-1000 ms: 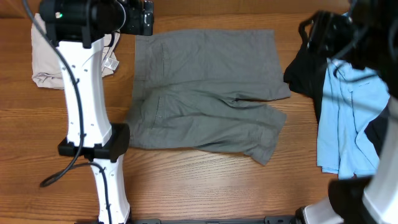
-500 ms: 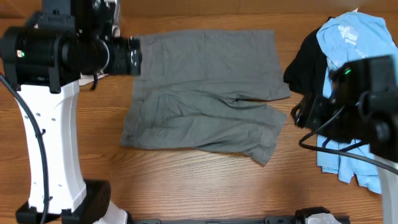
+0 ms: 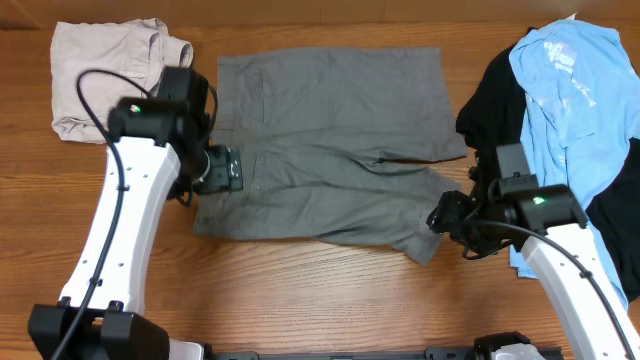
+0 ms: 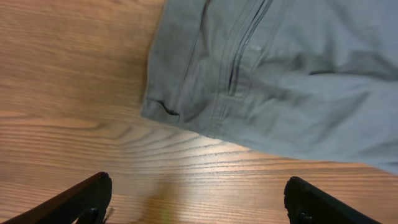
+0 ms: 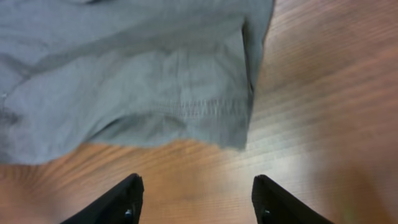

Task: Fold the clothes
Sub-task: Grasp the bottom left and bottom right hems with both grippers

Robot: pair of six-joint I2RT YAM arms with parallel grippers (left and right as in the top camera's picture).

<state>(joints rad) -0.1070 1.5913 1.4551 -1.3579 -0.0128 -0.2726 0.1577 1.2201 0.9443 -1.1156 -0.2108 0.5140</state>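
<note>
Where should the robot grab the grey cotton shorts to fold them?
Probably the two near corners: the grey cotton shorts lie flat, so only edges offer a lip. The open left hand could take the waistband corner, the open right hand the leg hem corner, each coming in low over the wooden table in front.

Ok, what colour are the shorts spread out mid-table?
The shorts are plain mid-grey, clearest in the overhead view.

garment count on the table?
4. Mid-grey cotton shorts spread flat at centre; crumpled beige cloth shorts at the far left corner; light-blue T-shirt heaped at the right, draped over a black cloth garment. More could be hidden under that heap.
</note>
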